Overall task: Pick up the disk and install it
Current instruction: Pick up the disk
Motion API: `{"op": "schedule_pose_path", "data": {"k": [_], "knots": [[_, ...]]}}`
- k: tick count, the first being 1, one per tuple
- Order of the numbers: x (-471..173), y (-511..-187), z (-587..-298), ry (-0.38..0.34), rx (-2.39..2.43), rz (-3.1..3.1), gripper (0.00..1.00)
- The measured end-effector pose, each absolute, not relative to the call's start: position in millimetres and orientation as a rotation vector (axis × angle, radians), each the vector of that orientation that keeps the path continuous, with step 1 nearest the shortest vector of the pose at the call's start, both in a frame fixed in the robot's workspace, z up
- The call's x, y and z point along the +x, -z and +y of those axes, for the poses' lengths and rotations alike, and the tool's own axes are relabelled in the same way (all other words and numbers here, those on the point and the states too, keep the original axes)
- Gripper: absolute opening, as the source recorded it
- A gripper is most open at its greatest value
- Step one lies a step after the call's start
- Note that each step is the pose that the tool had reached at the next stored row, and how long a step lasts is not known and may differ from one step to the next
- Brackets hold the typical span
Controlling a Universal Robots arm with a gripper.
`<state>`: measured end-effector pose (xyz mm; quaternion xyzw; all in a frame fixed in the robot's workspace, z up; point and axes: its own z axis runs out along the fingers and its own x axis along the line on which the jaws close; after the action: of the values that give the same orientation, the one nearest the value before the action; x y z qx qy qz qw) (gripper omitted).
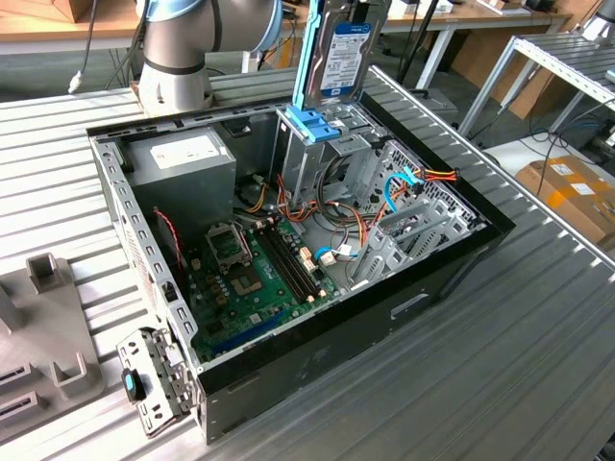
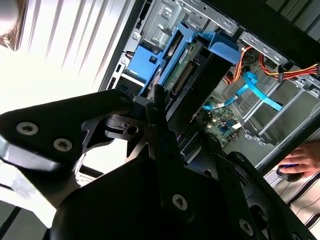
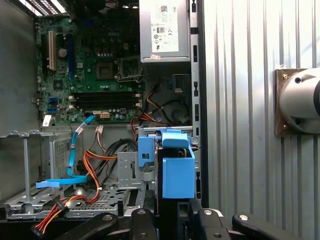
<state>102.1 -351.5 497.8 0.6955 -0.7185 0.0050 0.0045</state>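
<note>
We grip the disk (image 1: 343,53) on edge in our clenched gripper (image 3: 172,215), poised right above the drive bay (image 1: 309,130), seemingly so its blue rails can meet the bay's guides.

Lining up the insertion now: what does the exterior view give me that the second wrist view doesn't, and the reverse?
Exterior view: the disk upright, label facing out, at the top of the drive cage, plus the power supply. Second wrist view: the gripper clamped on the disk, the disk's connector edge, and a person's hand. Both: the disk's blue rail and the orange cables.
</note>
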Motion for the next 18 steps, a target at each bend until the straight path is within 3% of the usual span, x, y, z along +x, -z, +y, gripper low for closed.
{"op": "schedule_pose_path", "data": {"k": [18], "knots": [[102.2,-497.8,-366.7,-0.016,2.179,-2.251,0.35]]}}
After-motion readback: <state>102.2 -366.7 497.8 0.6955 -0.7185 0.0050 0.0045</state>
